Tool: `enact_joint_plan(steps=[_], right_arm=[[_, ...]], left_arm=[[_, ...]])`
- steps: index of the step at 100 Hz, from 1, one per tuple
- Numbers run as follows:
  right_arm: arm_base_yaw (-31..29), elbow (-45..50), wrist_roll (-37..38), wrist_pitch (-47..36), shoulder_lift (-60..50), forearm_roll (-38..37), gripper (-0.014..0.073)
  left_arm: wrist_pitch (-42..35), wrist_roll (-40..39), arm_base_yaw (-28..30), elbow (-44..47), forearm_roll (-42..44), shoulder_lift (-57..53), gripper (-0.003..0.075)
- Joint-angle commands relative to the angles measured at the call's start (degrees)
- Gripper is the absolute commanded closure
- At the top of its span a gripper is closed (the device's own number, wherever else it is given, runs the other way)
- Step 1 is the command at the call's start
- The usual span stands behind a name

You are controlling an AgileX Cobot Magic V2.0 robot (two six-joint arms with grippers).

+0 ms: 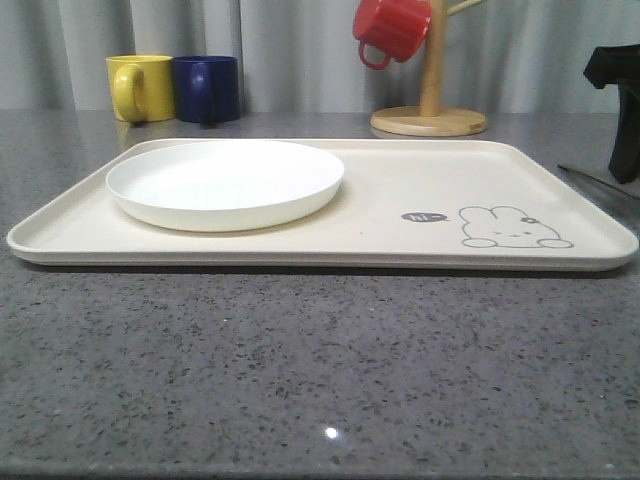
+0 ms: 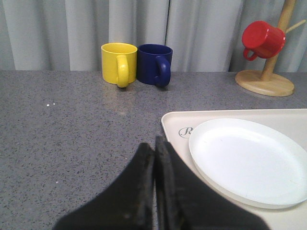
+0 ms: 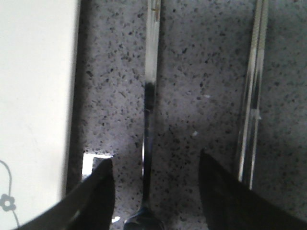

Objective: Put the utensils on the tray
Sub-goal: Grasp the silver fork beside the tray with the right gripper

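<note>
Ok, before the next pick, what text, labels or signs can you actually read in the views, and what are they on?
"hi": in a small dark speech bubble printed on the tray, beside the grey rabbit drawing, seen in the front view.
"R...": start of a script word on the tray corner in the left wrist view; the plate covers the rest, so it cannot be read.
The mugs and the wooden stand show no markings.

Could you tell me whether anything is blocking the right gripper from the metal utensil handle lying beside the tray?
Nothing visible does. The right gripper is open with the utensil handle lying on bare counter between its fingers; the chopsticks lie apart to one side, the tray edge to the other.
</note>
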Motion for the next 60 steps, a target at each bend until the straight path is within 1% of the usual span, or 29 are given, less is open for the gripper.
enact_joint_plan(steps=[1, 19, 26, 33, 50, 55, 60], right_arm=[[-0.07, -1.98, -0.72, -2.00, -1.08, 0.70, 0.0193], [-0.07, -1.98, -0.72, -1.60, 0.83, 0.90, 0.0195], [-0.07, -1.98, -0.72, -1.46, 1.03, 1.05, 0.0225], [-0.07, -1.98, -0.72, -1.46, 1.03, 1.18, 0.0293], [-0.07, -2.02, -0.72, -1.10, 1.03, 1.18, 0.0528], [-0.07, -2.25, -0.72, -0.90, 1.03, 1.18, 0.0579], [-0.07, -2.63, -0.72, -0.76, 1.03, 1.18, 0.0612]], left_arm=[[-4.38, 0.03, -0.22, -1.46, -0.41, 0.33, 0.0738], [-4.38, 0.03, -0.22, -1.46, -0.41, 0.33, 0.0738], [-4.38, 0.03, -0.22, -1.46, -0.41, 0.33, 0.0738], [-4.38, 0.03, -0.22, -1.46, -0.41, 0.33, 0.0738], [-4.38, 0.03, -0.22, -1.46, -0.41, 0.33, 0.0738], [-4.38, 0.03, -0.22, -1.46, -0.41, 0.33, 0.0738], [-4.38, 0.03, -0.22, -1.46, -0.41, 0.33, 0.0738]])
